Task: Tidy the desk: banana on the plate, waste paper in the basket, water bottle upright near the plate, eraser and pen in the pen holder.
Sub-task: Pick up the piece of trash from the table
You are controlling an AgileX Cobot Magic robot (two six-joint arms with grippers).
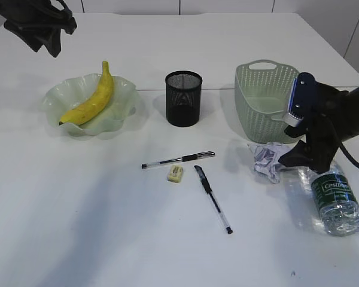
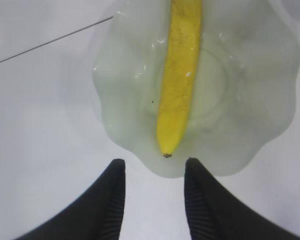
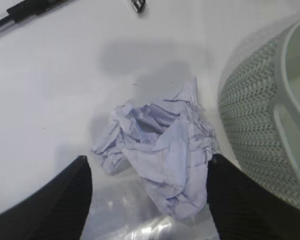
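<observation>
I see my right end effector (image 3: 147,195) spread wide above and just short of the waste paper (image 3: 160,150) beside the basket (image 3: 270,130), while my left end effector (image 2: 155,200) hangs parted and empty over the banana (image 2: 177,75).

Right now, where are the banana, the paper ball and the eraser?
banana (image 1: 91,100): exterior view, middle of its yellow body, lying in the plate.
paper ball (image 3: 160,150): right wrist view, centre of the crumple.
eraser (image 1: 175,173): exterior view, its top face.
</observation>
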